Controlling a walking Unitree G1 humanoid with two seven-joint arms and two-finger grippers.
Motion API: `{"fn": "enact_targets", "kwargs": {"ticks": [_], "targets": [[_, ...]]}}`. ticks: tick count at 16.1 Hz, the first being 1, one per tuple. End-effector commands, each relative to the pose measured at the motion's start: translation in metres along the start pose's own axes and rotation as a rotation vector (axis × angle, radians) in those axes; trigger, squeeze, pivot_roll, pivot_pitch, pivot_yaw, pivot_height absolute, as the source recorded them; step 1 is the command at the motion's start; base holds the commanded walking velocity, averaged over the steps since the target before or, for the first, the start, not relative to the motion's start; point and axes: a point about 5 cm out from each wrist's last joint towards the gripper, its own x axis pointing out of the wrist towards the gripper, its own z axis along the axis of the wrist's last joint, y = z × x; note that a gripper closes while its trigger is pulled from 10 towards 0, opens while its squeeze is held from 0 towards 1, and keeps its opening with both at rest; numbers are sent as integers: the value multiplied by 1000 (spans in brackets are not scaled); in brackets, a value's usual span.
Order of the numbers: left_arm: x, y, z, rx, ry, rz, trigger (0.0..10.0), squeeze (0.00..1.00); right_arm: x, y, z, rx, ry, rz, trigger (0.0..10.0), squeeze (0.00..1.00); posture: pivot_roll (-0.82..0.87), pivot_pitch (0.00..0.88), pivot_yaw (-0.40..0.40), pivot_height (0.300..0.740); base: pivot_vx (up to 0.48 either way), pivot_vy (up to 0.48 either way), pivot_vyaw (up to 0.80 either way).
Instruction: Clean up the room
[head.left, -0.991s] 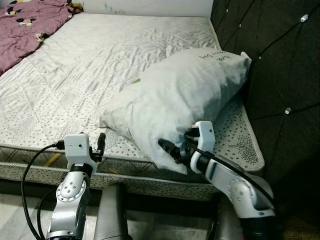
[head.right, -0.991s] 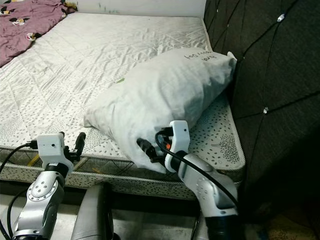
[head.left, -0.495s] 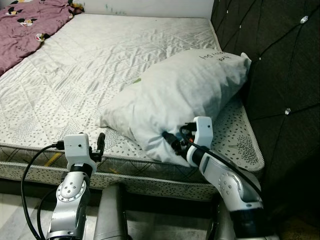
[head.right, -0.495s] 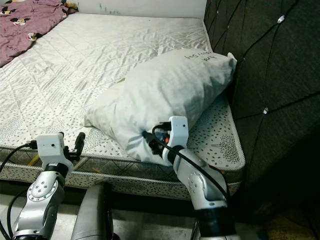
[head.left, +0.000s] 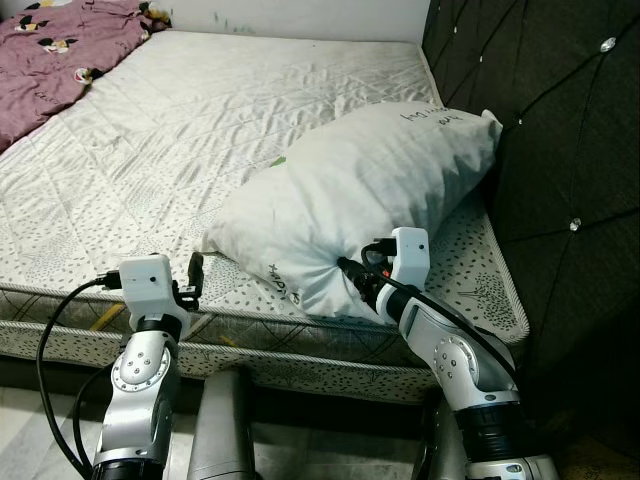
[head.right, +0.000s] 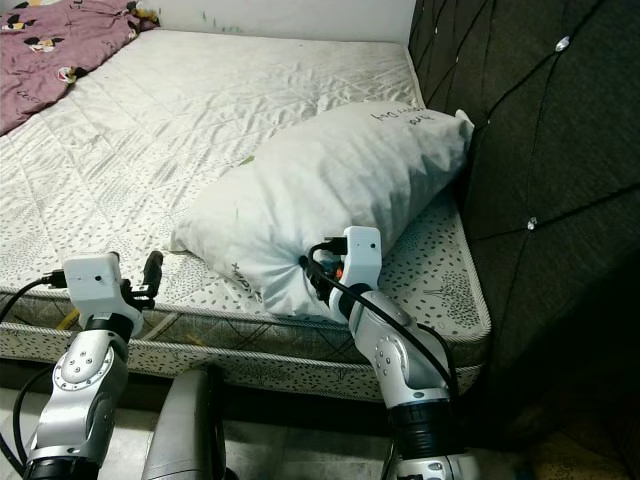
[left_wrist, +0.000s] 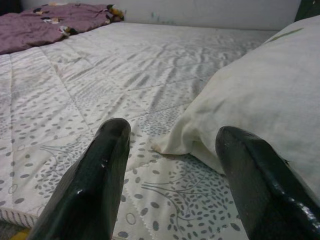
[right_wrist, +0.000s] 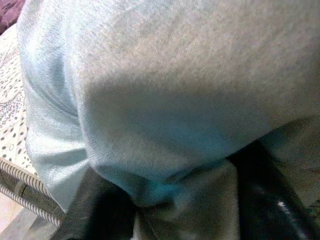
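A large white pillow (head.left: 350, 190) lies on the bare patterned mattress (head.left: 150, 130), its far end leaning on the dark headboard (head.left: 560, 150). My right gripper (head.left: 352, 278) is at the pillow's near corner, by the bed's front edge. In the right wrist view the pillow cloth (right_wrist: 165, 100) bulges between the two black fingers (right_wrist: 100, 210), which are shut on it. My left gripper (left_wrist: 172, 150) stands open at the mattress edge, a little short of the pillow's left corner (left_wrist: 170, 145), with nothing between its fingers.
A purple printed blanket (head.left: 50, 40) lies bunched at the far left of the bed. The tufted headboard walls off the right side. The mattress's piped front edge (head.left: 260, 335) runs just beyond both arms.
My right gripper has carried the pillow's hanging corner back onto the mattress. The left gripper has shifted slightly left and higher.
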Motion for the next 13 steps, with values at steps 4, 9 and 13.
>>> {"fn": "enact_targets", "kwargs": {"ticks": [4,9,13], "targets": [[-2,0,-1,-13,11,-2,10000,0,-4,-24,7,-22,-61,-125,0,0,-13,0,1,484,0,0,0],[-19,-13,-10,-79,63,-128,10000,0,-6,-31,0,-12,-78,-173,0,0,7,0,-8,484,0,0,0],[-31,-23,-13,-67,77,-159,10000,0,-4,-56,18,-96,-167,-317,0,0,12,13,-26,484,0,0,0]]}}
